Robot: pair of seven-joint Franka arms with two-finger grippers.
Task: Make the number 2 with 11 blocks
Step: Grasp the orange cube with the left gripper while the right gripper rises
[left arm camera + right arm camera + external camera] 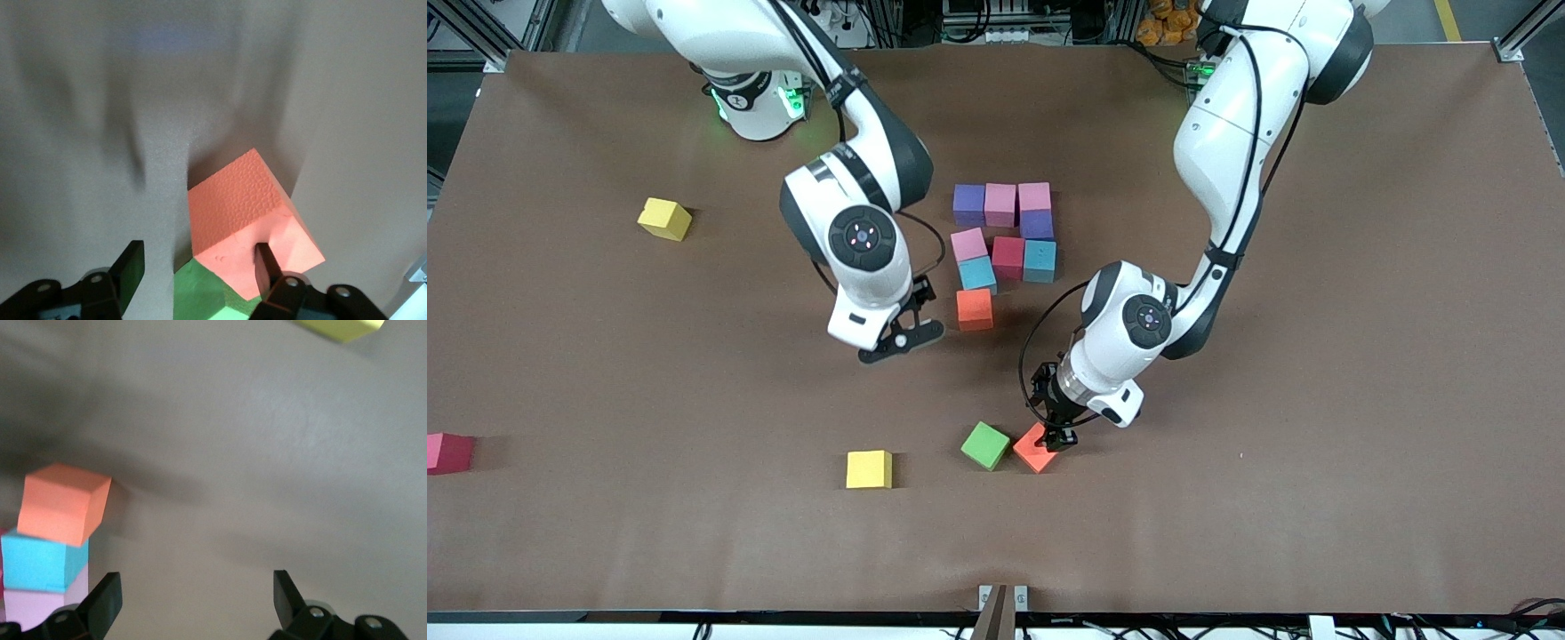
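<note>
Your left gripper (1055, 433) is sitting on the orange block (1035, 449) just beside the green cube (985, 445).

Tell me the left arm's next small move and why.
Probably lift straight up. The left gripper has only one finger at the orange cube, which still sits on the table touching the green cube; rising first should keep from dragging that one.

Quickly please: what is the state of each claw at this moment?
Left claw: part open, at the orange cube beside the green cube.
Right claw: open, empty, above the table beside the block group.
</note>
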